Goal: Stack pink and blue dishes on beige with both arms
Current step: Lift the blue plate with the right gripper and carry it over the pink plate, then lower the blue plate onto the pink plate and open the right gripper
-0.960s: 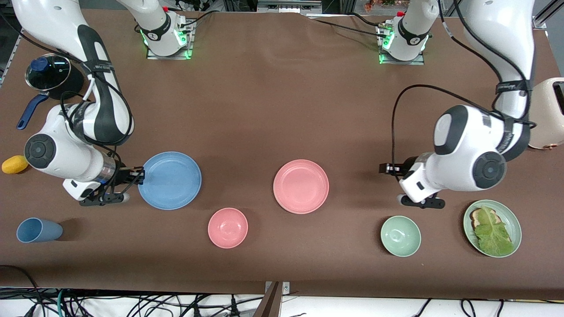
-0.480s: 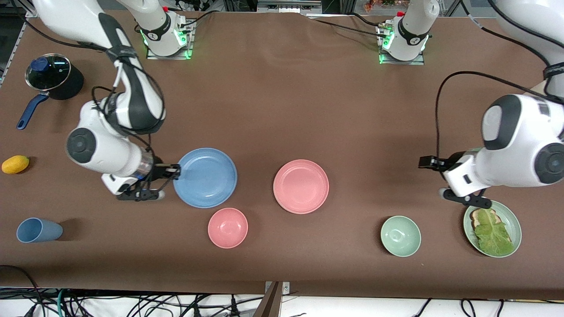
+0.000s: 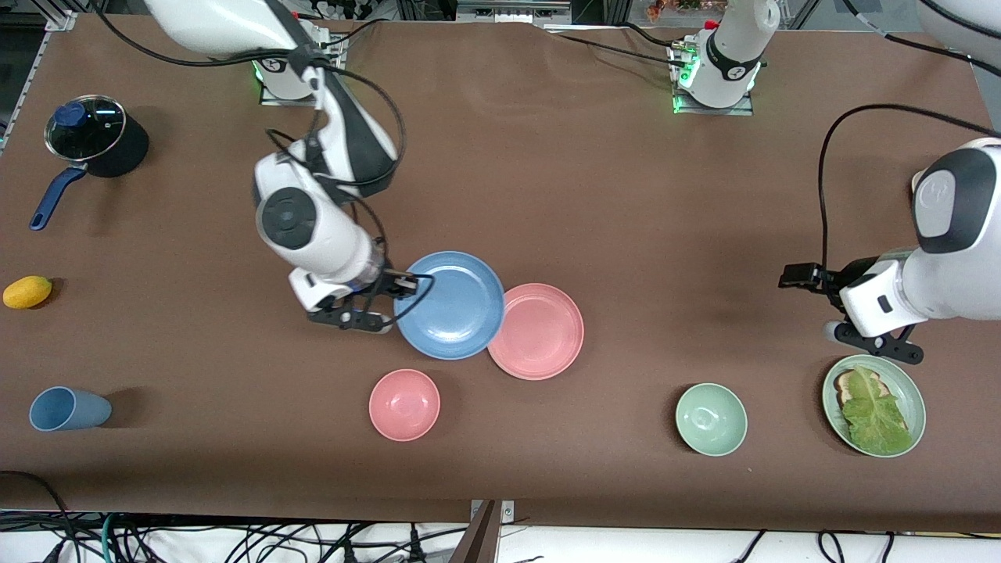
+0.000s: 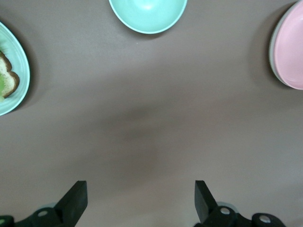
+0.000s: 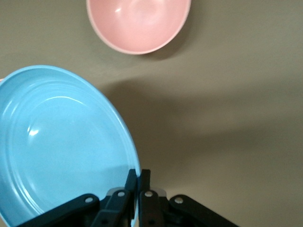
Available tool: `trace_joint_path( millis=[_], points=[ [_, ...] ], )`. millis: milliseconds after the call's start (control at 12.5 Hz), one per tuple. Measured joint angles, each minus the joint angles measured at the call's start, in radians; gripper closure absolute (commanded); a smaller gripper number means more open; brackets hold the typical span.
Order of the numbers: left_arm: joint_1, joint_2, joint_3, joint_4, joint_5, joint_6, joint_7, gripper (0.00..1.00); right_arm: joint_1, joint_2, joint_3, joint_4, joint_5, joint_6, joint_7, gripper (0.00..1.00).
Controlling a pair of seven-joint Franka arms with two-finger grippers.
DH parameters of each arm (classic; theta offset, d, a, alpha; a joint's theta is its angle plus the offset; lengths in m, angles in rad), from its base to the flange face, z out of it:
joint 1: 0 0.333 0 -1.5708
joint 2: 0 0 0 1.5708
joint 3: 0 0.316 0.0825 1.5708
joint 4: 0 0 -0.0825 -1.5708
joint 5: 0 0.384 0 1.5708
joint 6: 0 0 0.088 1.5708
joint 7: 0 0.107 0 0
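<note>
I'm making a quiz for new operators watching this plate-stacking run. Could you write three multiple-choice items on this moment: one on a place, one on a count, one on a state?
1. Where is the blue plate?
A. Held up, its edge over the pink plate's rim
B. Flat on the table beside the blue cup
C. On the green plate with lettuce

2. How many small bowls stand on the table?
A. One
B. Two
C. Four

3. How do the jaws of the left gripper stand?
A. Shut on the pink plate
B. Shut on nothing
C. Open, holding nothing

Answers: 1 A, the right gripper pinches the blue plate's rim, and the plate overlaps the pink one. 2 B, a pink bowl and a green bowl. 3 C, both fingers stand wide apart over bare table.
</note>
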Motion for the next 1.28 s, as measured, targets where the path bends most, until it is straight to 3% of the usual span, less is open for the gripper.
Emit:
trace_joint_path(
  millis=[320, 720, 1040, 1280],
  points=[
    [-0.001, -0.095, 0.000, 0.002, 0.002, -0.046, 0.000, 0.00, 0.102, 0.110, -0.001, 0.106, -0.021, 0.046, 0.226, 1.00],
    [-0.001, -0.095, 0.024, 0.025, 0.015, -0.033, -0.011, 0.00, 0.172, 0.205, -0.002, 0.120, -0.081, 0.169, 0.391, 1.00],
    [-0.003, -0.097, 0.037, 0.049, 0.018, -0.084, -0.277, 0.00, 0.177, 0.231, -0.004, 0.121, -0.081, 0.212, 0.398, 1.00],
    [-0.010, -0.102, 0.035, 0.054, 0.018, -0.102, -0.397, 0.00, 0.177, 0.243, -0.005, 0.123, -0.081, 0.236, 0.398, 0.75]
  ],
)
